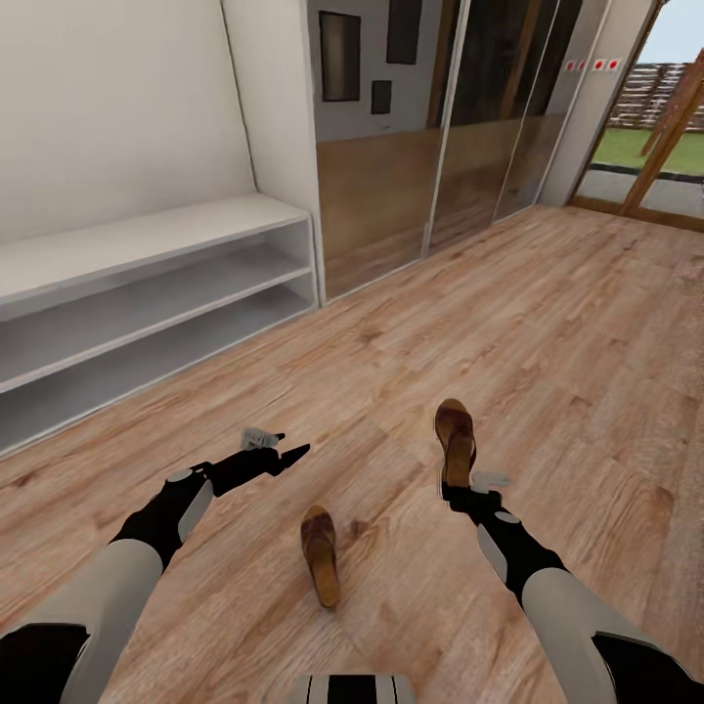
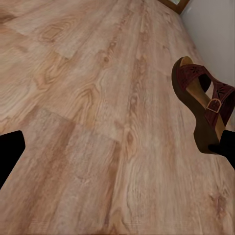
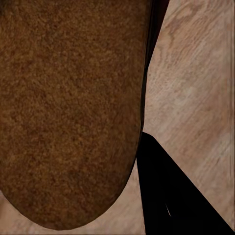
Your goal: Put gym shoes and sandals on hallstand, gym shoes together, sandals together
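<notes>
While the right gripper (image 1: 457, 486) is clamping one brown sandal (image 1: 455, 440) by its heel, the left gripper (image 1: 293, 452) is hovering open, the second sandal (image 1: 320, 554) lying just beside it.

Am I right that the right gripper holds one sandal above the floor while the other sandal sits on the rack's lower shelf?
Not quite: the other sandal lies on the floor, as the head view shows. The right gripper does hold one sandal.
</notes>
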Robot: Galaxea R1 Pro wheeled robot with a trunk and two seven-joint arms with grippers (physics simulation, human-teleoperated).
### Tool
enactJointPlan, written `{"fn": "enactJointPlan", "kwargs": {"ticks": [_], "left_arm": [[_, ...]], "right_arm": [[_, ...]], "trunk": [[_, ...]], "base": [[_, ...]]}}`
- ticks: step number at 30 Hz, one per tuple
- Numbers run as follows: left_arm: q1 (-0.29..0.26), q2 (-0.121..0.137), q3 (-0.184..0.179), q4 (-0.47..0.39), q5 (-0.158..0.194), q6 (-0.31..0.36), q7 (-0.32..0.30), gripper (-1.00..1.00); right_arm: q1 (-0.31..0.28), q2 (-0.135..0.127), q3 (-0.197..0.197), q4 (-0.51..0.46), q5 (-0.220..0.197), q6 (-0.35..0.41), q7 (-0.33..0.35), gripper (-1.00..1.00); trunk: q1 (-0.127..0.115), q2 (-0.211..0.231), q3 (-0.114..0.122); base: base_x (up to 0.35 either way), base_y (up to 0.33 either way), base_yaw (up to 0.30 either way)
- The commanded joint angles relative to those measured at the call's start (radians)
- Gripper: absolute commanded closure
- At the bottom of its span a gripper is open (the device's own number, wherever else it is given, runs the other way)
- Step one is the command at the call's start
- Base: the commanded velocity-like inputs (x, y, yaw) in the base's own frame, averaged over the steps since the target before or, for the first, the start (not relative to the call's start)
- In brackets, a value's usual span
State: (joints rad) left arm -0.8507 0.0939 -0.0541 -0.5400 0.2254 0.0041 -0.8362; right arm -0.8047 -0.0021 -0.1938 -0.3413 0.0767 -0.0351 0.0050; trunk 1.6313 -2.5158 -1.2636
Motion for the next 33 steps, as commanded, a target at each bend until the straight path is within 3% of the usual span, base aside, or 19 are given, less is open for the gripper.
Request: {"fn": "enactJointPlan", "kwargs": {"ticks": [1,14,33], "left_arm": [[-0.001,0.001,-0.006,0.001,0.008,0.0,0.0,-1.0],[-0.001,0.001,-0.006,0.002,0.008,0.001,0.0,-1.0],[-0.001,0.001,-0.006,0.002,0.008,0.002,0.0,-1.0]], "right_arm": [[-0.001,0.001,-0.005,0.001,0.004,-0.003,-0.001,1.0],[-0.001,0.001,-0.004,0.001,0.005,-0.003,-0.001,1.0],[-0.001,0.001,-0.005,0.001,0.004,-0.003,-0.002,1.0]], "trunk": [[0.0,0.0,-0.001],[0.0,0.0,-0.001],[0.0,0.0,-0.001]], "base": [[0.0,-0.166,0.0],[0.02,-0.109,0.205],[0.055,-0.157,0.011]]}}
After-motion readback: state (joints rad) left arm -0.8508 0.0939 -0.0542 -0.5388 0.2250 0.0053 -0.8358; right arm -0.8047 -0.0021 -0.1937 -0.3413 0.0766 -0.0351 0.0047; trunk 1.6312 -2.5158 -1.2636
